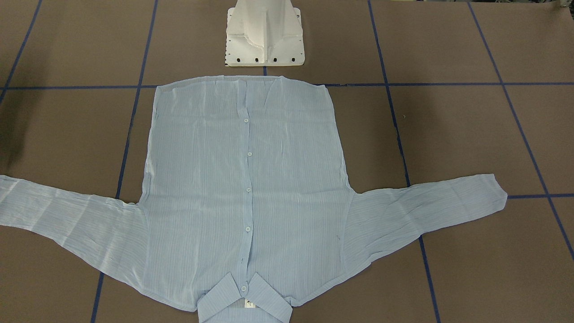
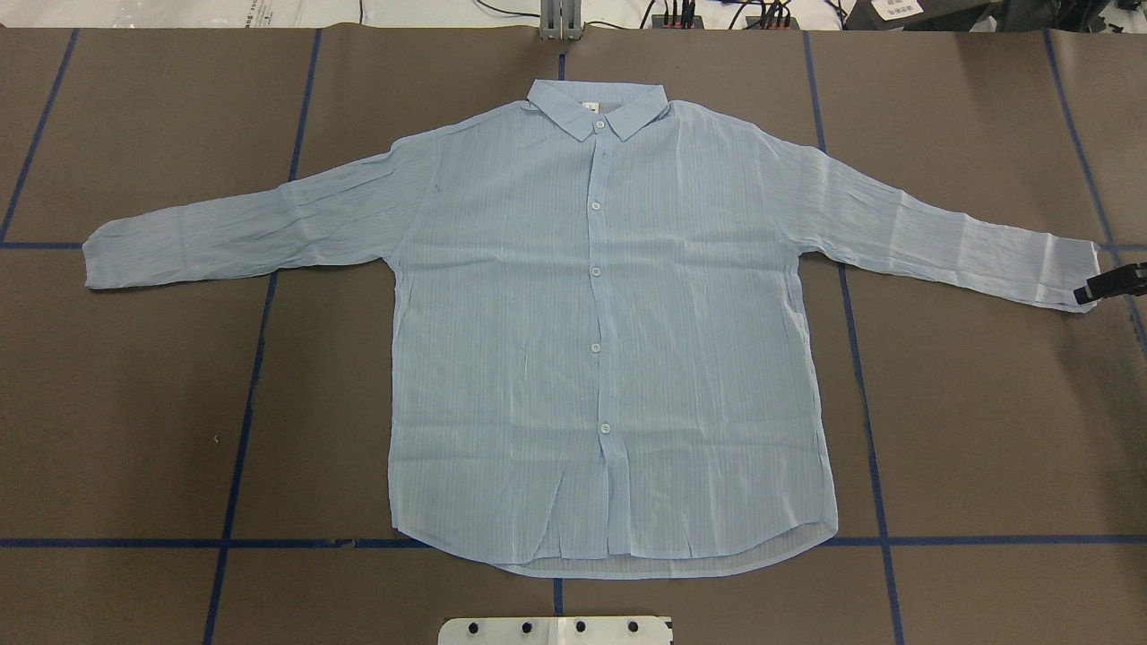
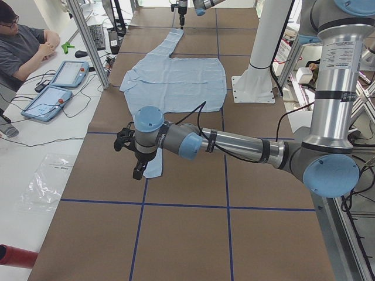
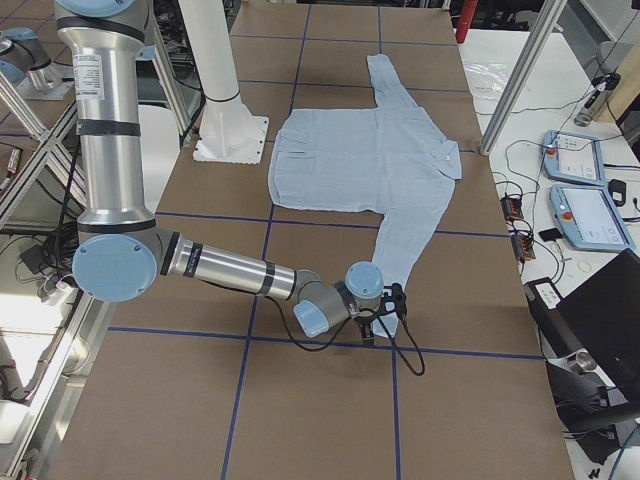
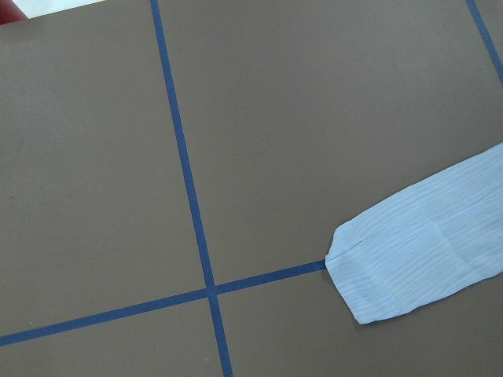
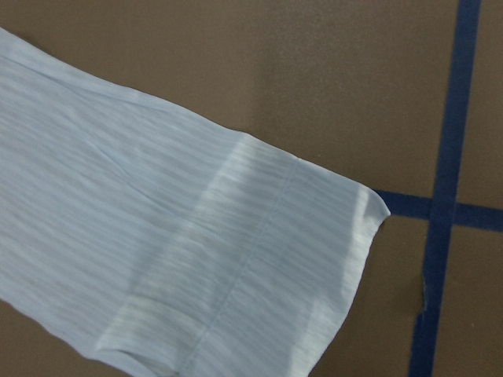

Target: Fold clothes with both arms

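The light-blue striped shirt (image 2: 600, 331) lies flat and buttoned on the brown table, collar (image 2: 596, 106) at the far side, both sleeves spread out. It also shows in the front view (image 1: 242, 188). My right gripper (image 2: 1109, 283) shows as a black part at the right sleeve's cuff (image 6: 259, 267); I cannot tell whether it is open or shut. In the right side view it (image 4: 372, 326) hangs just past that cuff. My left gripper (image 3: 137, 170) shows only in the left side view, high above the left sleeve's cuff (image 5: 401, 271); it is open. Neither wrist view shows fingers.
The white pedestal base (image 1: 264, 38) stands at the robot's edge, close to the shirt's hem. Blue tape lines (image 2: 260, 376) cross the table. An operator (image 3: 23, 50) sits beside the far edge with tablets (image 3: 50, 99). Metal frame posts (image 3: 88, 41) stand along that edge.
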`<control>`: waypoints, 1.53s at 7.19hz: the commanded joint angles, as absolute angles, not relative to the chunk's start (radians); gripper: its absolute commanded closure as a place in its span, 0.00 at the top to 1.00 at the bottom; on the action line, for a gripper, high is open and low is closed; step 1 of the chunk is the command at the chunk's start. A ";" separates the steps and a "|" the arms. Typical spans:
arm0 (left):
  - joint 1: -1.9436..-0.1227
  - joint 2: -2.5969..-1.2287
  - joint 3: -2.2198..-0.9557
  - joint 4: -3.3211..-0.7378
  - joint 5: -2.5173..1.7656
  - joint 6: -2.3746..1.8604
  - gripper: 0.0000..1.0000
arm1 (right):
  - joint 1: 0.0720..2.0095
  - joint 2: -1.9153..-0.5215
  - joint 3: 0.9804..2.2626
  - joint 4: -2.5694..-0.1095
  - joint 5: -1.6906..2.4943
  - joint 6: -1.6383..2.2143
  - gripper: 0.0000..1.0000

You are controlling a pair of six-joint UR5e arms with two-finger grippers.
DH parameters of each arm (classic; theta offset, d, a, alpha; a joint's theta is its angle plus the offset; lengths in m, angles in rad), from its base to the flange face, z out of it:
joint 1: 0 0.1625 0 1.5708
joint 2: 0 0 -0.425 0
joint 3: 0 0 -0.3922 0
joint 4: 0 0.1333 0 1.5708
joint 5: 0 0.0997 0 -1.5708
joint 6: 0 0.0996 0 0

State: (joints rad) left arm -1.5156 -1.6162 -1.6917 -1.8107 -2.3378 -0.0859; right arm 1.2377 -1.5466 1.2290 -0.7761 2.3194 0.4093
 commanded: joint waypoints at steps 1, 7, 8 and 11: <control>-1.516 -1.617 -1.692 -1.813 -2.338 -0.086 0.99 | 1.230 -1.545 1.224 -0.781 2.321 0.416 0.77; -1.516 -1.617 -1.690 -1.819 -2.338 -0.087 0.99 | 1.224 -1.546 1.226 -0.798 2.319 0.414 0.48; -1.516 -1.618 -1.690 -1.819 -2.338 -0.087 0.99 | 1.223 -1.545 1.226 -0.798 2.319 0.414 0.42; -1.514 -1.620 -1.687 -1.819 -2.336 -0.087 0.99 | 1.223 -1.542 1.242 -0.795 2.330 0.413 0.00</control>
